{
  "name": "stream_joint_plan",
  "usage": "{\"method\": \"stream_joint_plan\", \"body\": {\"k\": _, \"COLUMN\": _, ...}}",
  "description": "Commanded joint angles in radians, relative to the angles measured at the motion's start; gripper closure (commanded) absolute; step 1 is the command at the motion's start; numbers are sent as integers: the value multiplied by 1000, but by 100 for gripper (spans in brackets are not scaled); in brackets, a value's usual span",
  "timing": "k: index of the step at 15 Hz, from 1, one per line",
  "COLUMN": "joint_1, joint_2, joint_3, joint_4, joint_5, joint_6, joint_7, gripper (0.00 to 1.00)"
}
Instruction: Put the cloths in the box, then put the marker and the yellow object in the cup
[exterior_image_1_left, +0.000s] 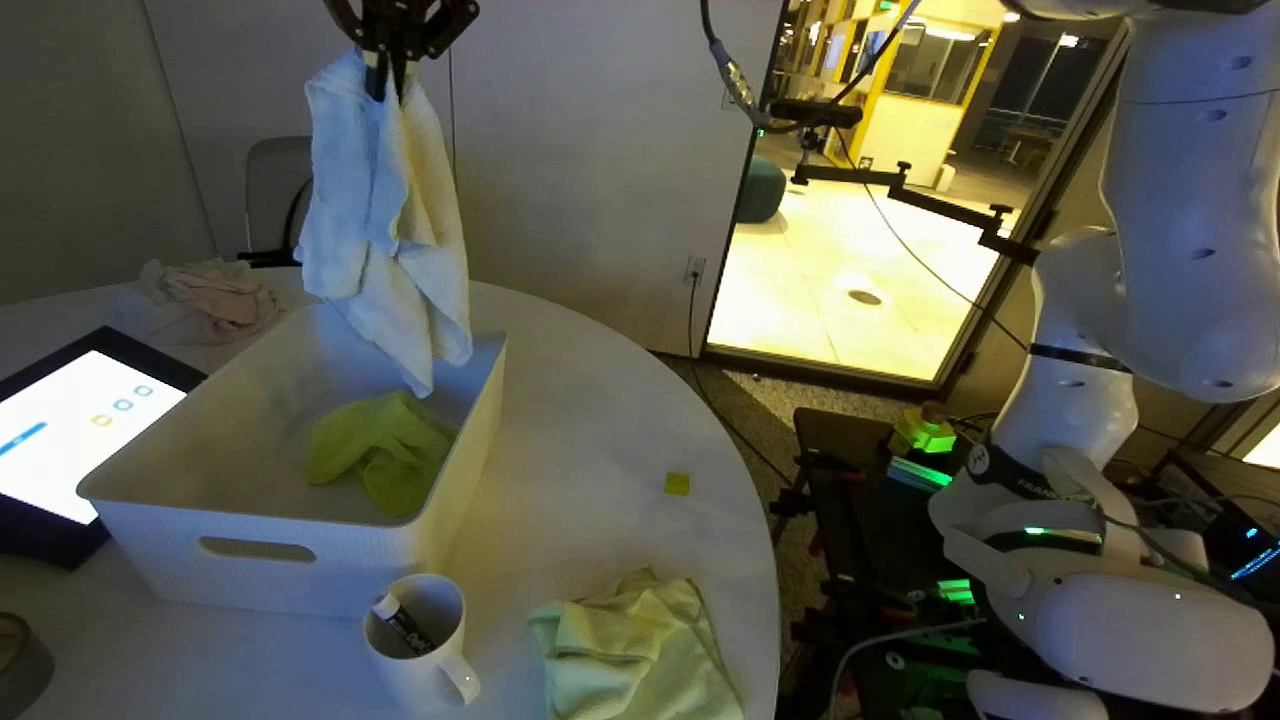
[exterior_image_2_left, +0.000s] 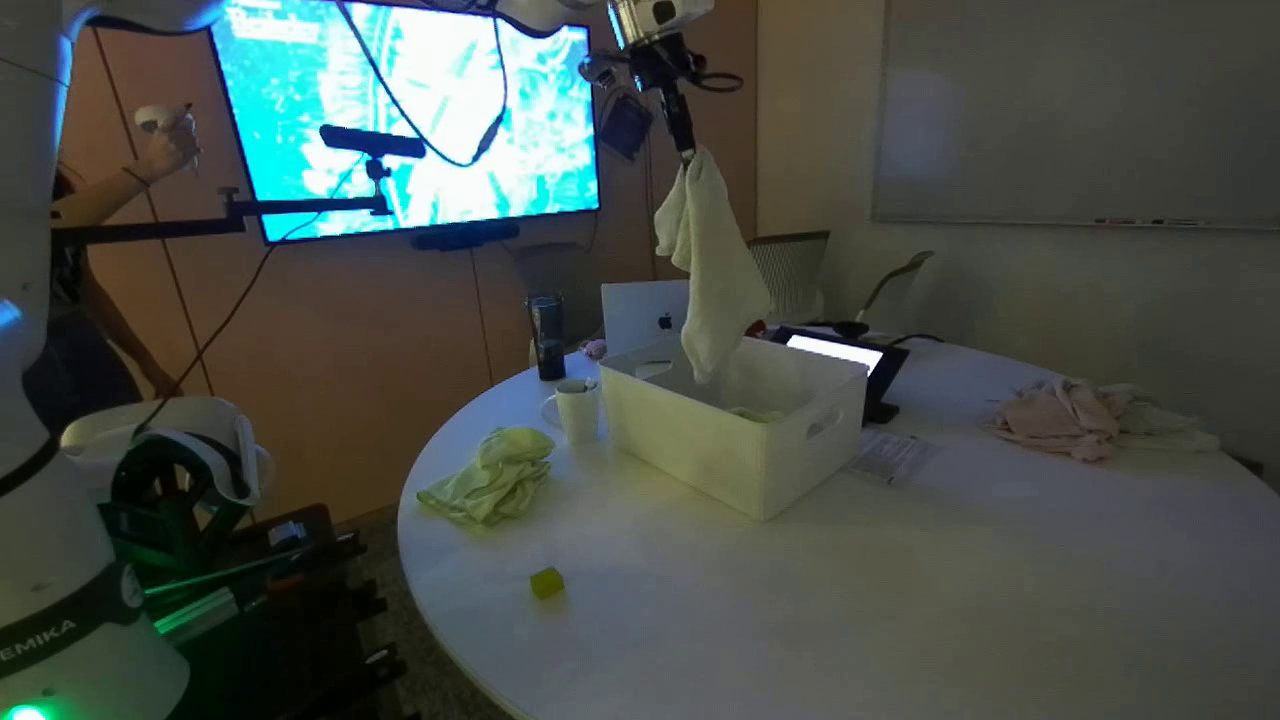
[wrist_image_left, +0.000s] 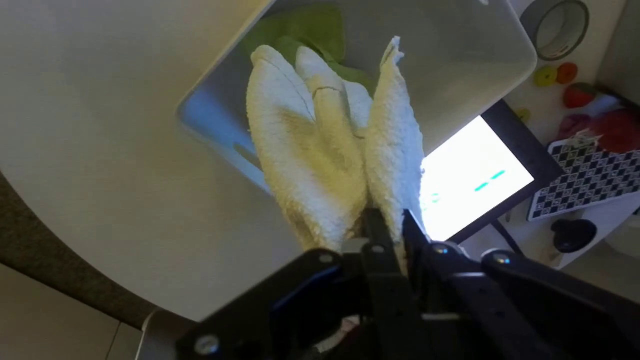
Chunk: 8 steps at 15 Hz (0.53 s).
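Note:
My gripper (exterior_image_1_left: 388, 85) is shut on the white cloth (exterior_image_1_left: 385, 225), which hangs in folds above the box (exterior_image_1_left: 250, 580). The cloth's lower tip overlaps the box's opening in both exterior views; whether it dips below the rim I cannot tell. Inside the box lies the bright yellow-green cloth (exterior_image_1_left: 380, 450). A pale yellow-green cloth (exterior_image_2_left: 495, 475) is crumpled on the table beside the cup (exterior_image_2_left: 578, 412). The marker (exterior_image_1_left: 405, 625) leans inside that cup, its light end up. On bare tabletop sits the yellow object (exterior_image_2_left: 547, 583), a small cube.
A tablet with a lit screen (exterior_image_1_left: 90, 420) stands close against the box's side. Farther off lies a beige-pink fabric heap (exterior_image_2_left: 1060, 415). Behind the cup and box are a dark tumbler (exterior_image_2_left: 547, 335) and a laptop (exterior_image_2_left: 645, 315). A tape roll (wrist_image_left: 560, 30) appears in the wrist view.

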Motion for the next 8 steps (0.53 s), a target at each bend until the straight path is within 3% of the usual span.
{"method": "stream_joint_plan", "body": {"k": 1, "joint_1": 21, "joint_2": 78, "joint_3": -28, "joint_4": 141, "joint_5": 36, "joint_6": -67, "joint_7": -98, "gripper": 61}}
{"method": "stream_joint_plan", "body": {"k": 5, "joint_1": -3, "joint_2": 100, "joint_3": 5, "joint_4": 155, "joint_5": 22, "joint_6": -101, "joint_7": -162, "gripper": 32}}
{"method": "stream_joint_plan", "body": {"k": 8, "joint_1": -10, "joint_2": 70, "joint_3": 23, "joint_4": 57, "joint_5": 47, "joint_6": -91, "joint_7": -221, "gripper": 10}}
